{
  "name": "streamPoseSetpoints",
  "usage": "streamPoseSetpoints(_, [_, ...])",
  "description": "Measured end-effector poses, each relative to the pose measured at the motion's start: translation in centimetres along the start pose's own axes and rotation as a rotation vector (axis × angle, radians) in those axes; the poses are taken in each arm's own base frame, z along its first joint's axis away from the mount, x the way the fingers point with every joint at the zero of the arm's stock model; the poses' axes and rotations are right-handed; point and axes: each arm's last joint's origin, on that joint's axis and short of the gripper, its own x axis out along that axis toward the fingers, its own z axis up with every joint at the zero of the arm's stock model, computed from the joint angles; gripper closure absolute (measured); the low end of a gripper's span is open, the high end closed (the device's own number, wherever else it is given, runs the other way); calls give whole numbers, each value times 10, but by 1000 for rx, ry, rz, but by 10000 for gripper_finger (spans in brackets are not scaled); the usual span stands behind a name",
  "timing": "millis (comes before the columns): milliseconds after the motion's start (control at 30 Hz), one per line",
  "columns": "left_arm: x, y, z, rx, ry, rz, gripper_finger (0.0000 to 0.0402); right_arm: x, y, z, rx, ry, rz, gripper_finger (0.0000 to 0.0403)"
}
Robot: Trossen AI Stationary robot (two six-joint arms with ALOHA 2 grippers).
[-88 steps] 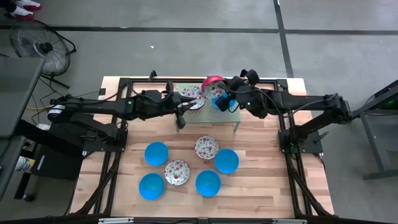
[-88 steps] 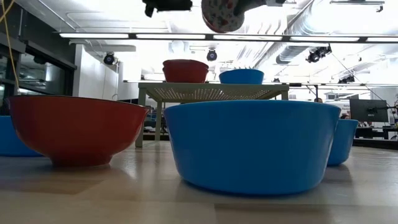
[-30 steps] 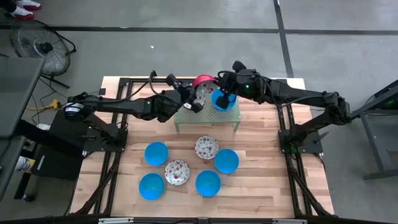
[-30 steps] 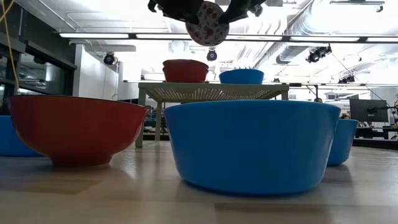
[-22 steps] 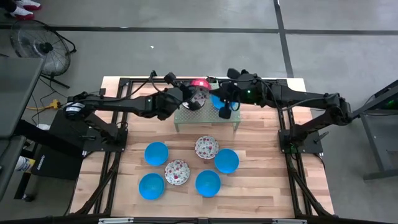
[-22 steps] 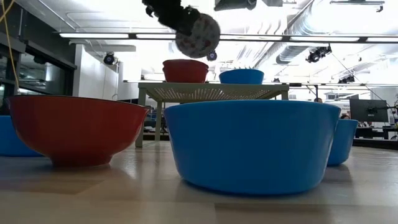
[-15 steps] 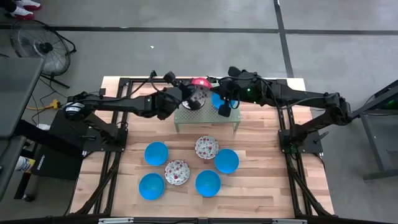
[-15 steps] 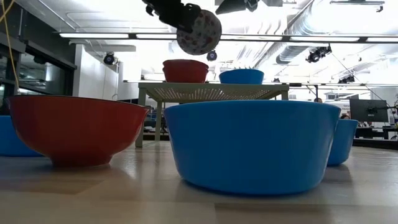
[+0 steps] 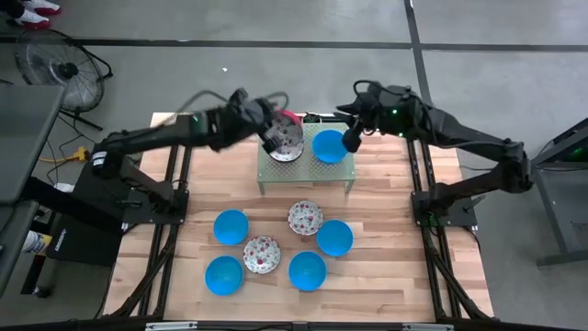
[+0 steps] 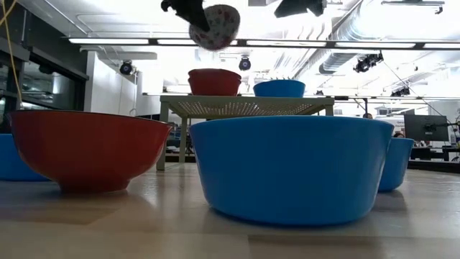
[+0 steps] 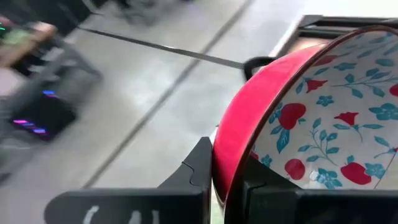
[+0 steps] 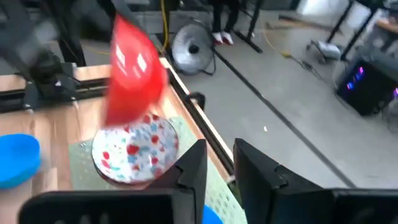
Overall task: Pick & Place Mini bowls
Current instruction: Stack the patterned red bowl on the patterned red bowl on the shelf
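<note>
The left gripper [image 9: 273,131] hangs above the far edge of the wooden tabletop [image 9: 386,262], over the left end of the green perforated rectangular stand [image 9: 305,171]. Its fingers [image 11: 202,168] are pressed onto the rim of a small round bowl, red outside and white with red floral speckle inside [image 11: 323,124], held tilted in the air. A second floral bowl [image 9: 287,147] sits on the stand's left half and a solid blue round bowl [image 9: 328,145] on its right half.

The right gripper [image 9: 351,138] hovers at the stand's right end, just beside the blue bowl. Its fingers [image 12: 194,167] stand slightly apart with nothing between them.

Toward the near edge, four blue bowls [image 9: 231,226] [image 9: 223,274] [image 9: 307,270] [image 9: 335,237] and two floral bowls [image 9: 305,217] [image 9: 262,254] rest on the tabletop, clustered close together.
</note>
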Motion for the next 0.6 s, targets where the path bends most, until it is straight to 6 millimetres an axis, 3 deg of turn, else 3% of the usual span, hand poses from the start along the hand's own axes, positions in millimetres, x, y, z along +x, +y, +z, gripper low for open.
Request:
streamPoseSetpoints(100, [-4, 23, 13, -15, 52, -133, 392, -3, -10, -6, 40, 60, -2, 324])
streamPoseSetpoints(300, [3, 59, 12, -20, 198, -347, 392, 4, -25, -28, 89, 274, 70, 320])
streamPoseSetpoints(433, [20, 70, 9, -81, 237, -438, 392, 9, -32, -38, 82, 364, 74, 320])
streamPoseSetpoints(600, [46, 69, 2, -182, 301, -590, 392, 14, -42, -49, 90, 458, 52, 320])
